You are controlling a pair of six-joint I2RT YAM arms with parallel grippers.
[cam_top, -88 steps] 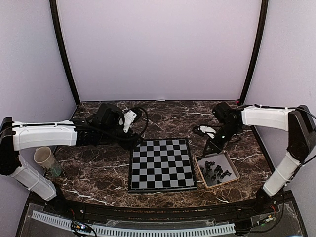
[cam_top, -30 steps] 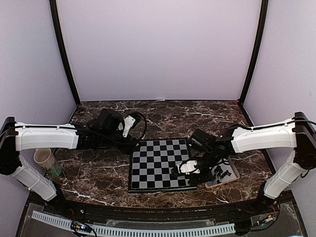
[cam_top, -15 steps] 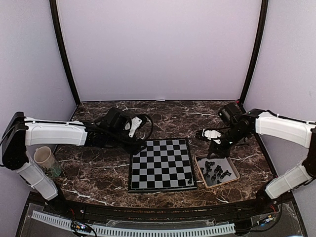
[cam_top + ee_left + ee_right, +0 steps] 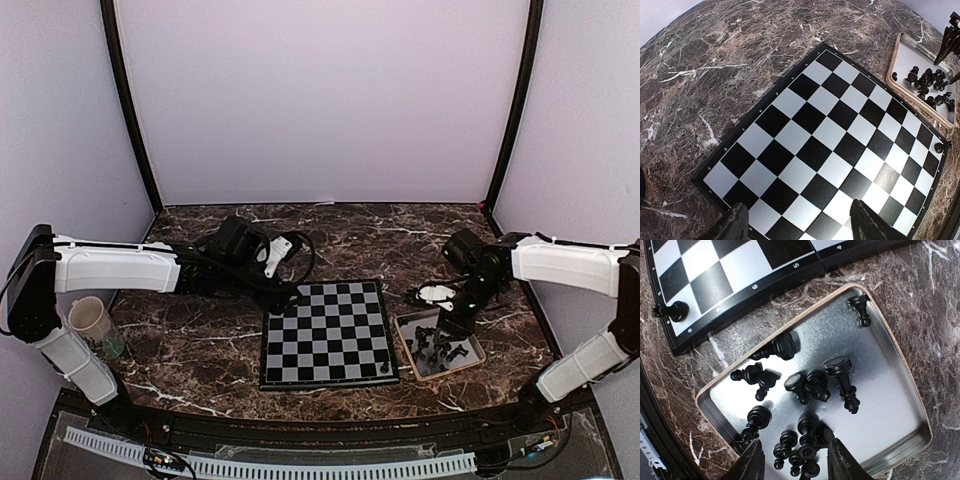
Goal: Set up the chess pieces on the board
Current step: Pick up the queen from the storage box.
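The board [image 4: 330, 333] lies midway along the table's [image 4: 200, 350] near edge, with the tray [image 4: 885, 390] just beside its right edge. The chess pieces [image 4: 805, 385] lie in the tray; 1 piece [image 4: 675, 311] stands on the board's near right corner. A cup [image 4: 92, 322] sits by the table's left edge.

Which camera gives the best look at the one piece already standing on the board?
The right wrist view. There the piece is close and sharp, upright on a pale square at the corner of the board. The left wrist view shows it small at the board's far corner, and the top view shows only a dark speck.
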